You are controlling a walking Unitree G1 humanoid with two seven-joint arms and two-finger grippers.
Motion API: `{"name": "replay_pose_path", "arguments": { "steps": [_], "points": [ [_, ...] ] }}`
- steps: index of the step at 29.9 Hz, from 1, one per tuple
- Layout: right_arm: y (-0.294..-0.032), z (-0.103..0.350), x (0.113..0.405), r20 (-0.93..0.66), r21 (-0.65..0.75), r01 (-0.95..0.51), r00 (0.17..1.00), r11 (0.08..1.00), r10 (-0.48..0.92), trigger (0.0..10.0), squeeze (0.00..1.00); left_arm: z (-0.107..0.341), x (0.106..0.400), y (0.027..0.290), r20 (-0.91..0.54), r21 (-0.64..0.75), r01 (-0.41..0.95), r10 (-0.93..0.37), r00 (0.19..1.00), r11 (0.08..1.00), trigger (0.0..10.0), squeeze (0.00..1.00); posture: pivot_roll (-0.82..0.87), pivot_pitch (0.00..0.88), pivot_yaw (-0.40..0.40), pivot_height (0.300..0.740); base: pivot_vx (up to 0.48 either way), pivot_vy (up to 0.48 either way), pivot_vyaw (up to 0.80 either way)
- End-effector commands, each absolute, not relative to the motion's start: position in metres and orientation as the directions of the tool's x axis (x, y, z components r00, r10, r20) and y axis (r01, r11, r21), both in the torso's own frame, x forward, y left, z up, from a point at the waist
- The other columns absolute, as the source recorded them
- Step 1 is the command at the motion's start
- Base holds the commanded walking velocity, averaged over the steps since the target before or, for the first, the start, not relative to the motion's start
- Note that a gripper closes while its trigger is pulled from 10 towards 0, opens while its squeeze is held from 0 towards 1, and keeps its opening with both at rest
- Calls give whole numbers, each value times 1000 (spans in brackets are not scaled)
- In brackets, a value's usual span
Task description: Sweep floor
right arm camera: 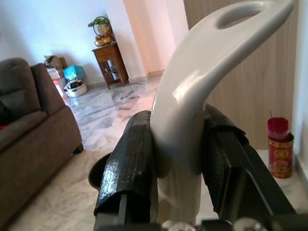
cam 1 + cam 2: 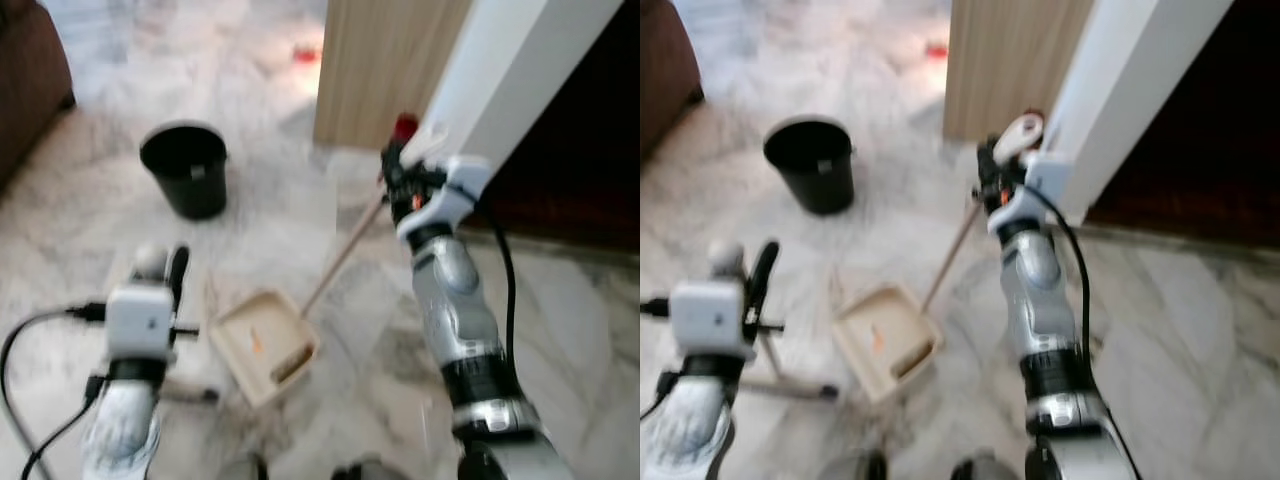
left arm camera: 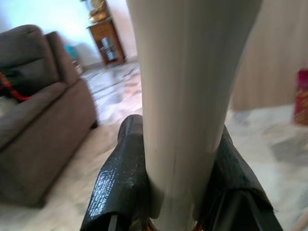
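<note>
Two tools are gripping at once as I am watching the feed. My right tool (image 1: 178, 159) is pinching the pale hooked handle (image 1: 211, 72) of what looks like the dustpan, its black fingers (image 1: 127, 168) pressing on both sides; from the head cameras a thin wooden stick (image 2: 342, 255) is slanting from that tool down toward the floor. My left tool (image 3: 178, 192) is pinching a thick pale shaft (image 3: 187, 96), which I am taking for the broom's handle, though the blur is keeping me from being sure. The beige dustpan (image 2: 265, 345) is lying on the marble floor (image 2: 560, 330) between my two arms, just beside the lower end of the stick, with a small orange scrap (image 2: 256, 342) sitting in its tray. A black bucket (image 2: 186, 168) is standing well apart, further out on the left. A brown sofa (image 3: 38, 134) is sitting at the far left, a wooden panel (image 2: 385, 65) and white door frame (image 2: 510, 70) are rising close ahead on the right, and a red tin (image 1: 280, 155) is standing by the panel.
</note>
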State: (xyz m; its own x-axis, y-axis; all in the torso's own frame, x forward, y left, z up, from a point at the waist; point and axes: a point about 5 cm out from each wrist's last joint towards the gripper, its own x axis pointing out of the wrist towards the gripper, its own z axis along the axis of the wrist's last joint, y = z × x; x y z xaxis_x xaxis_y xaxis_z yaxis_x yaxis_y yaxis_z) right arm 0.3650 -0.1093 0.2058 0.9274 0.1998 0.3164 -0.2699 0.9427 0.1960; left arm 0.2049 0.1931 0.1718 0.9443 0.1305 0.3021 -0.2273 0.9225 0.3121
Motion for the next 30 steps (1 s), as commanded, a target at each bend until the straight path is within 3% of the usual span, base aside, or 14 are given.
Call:
{"name": "replay_pose_path", "arguments": {
  "steps": [1, 6, 30],
  "points": [
    [-124, 215, 367, 361, 207, -227, 922, 951, 142, 10000, 0, 182, 199, 194, 346, 308, -271, 158, 925, 912, 10000, 0, 68, 242, -69, 740, 322, 0, 0],
    [-126, 215, 368, 360, 202, -208, 924, 957, 125, 10000, 0, 188, 194, 203, 367, 301, -336, 217, 905, 893, 10000, 0, 72, 245, -71, 740, 321, 0, 0],
    [-117, 212, 367, 362, 224, -246, 920, 943, 154, 10000, 0, 187, 194, 198, 359, 300, -328, 212, 909, 896, 10000, 0, 80, 222, -63, 740, 320, 0, 0]
  ]
}}
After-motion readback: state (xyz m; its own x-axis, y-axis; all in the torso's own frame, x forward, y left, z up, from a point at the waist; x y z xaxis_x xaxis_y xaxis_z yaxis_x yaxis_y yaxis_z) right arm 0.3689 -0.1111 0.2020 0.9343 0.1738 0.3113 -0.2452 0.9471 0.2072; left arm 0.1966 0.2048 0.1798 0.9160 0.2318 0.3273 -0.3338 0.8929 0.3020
